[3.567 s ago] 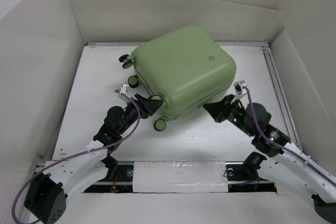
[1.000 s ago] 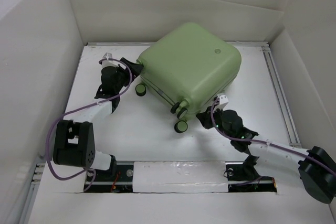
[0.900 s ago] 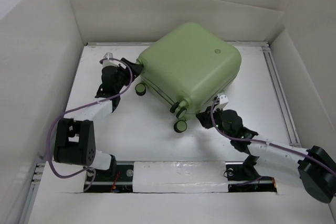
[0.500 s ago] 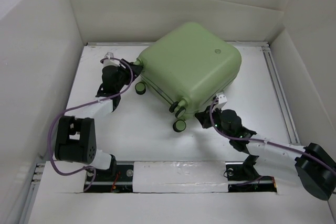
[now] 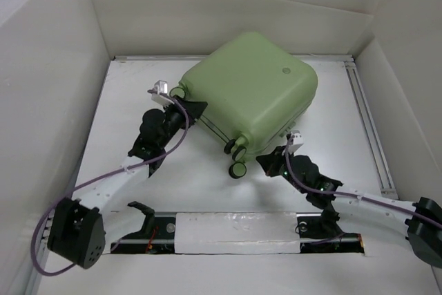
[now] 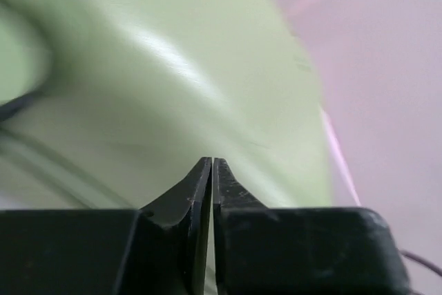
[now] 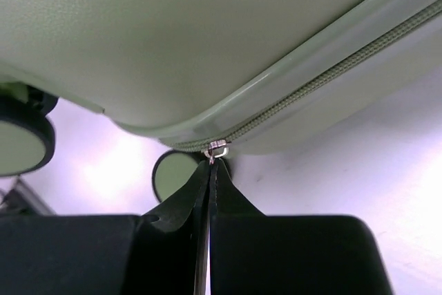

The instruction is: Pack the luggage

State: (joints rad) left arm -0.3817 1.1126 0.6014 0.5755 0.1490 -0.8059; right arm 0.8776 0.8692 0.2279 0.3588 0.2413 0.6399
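Fingers of our right gripper pinch the zipper pull at the near corner of the luggage, which lies closed by the far edge of the tabletop. Our left gripper, shut empty, sits at its left side. We judge zipping is in hand: next, draw the pull steadily along the zipper track.

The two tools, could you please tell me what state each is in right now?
Left tool: closed, nothing visibly held, tips by the luggage.
Right tool: closed on the luggage's zipper pull.
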